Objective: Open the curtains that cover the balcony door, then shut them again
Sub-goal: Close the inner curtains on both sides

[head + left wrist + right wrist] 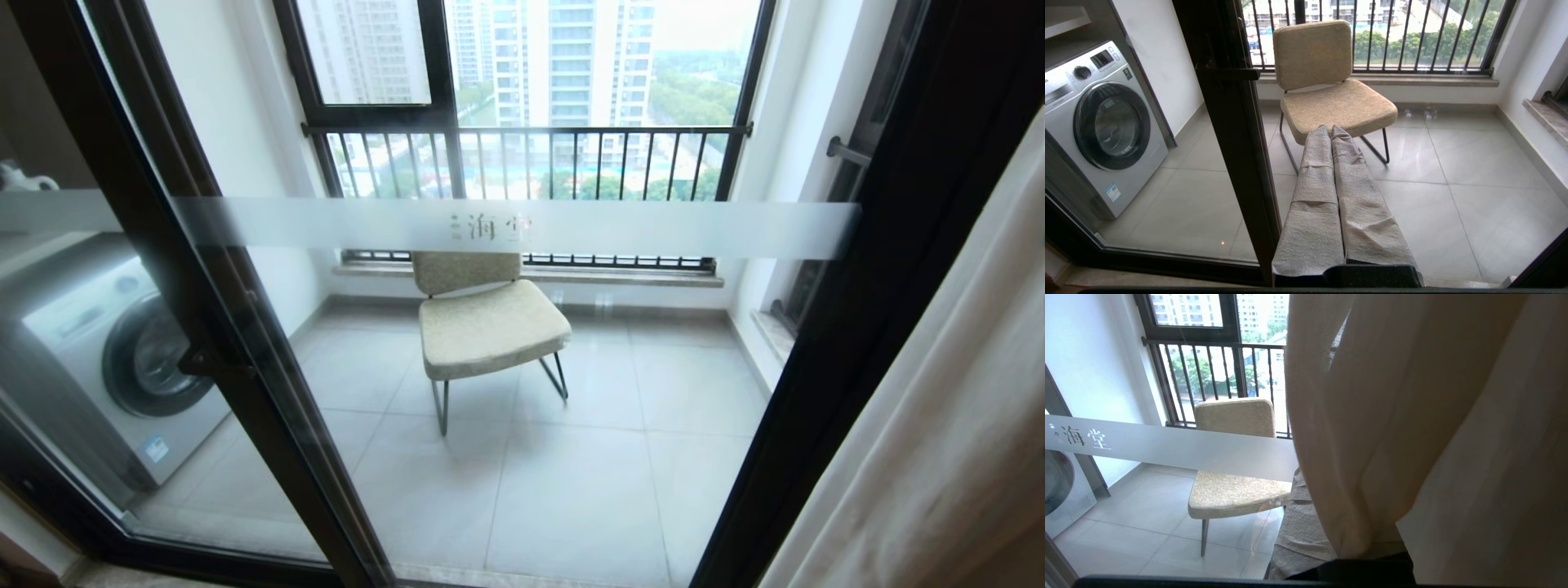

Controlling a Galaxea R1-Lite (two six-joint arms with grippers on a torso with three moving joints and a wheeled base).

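My left gripper [1331,130] is pressed fully together, holding nothing, pointing at the balcony door [522,227] glass in front of the beige chair [486,322]. My right gripper [1300,486] is closed too, half buried behind the curtains [1392,428]; I cannot tell whether fabric is pinched. The curtains hang bunched at the door's right edge, the glass uncovered up to the washing machine [106,359].

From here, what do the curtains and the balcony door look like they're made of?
The curtains: opaque cream fabric, matte; its soft folds hide the railing behind. The balcony door: clear glass in a black frame, probably painted metal, crossed by a frosted white band with small characters.
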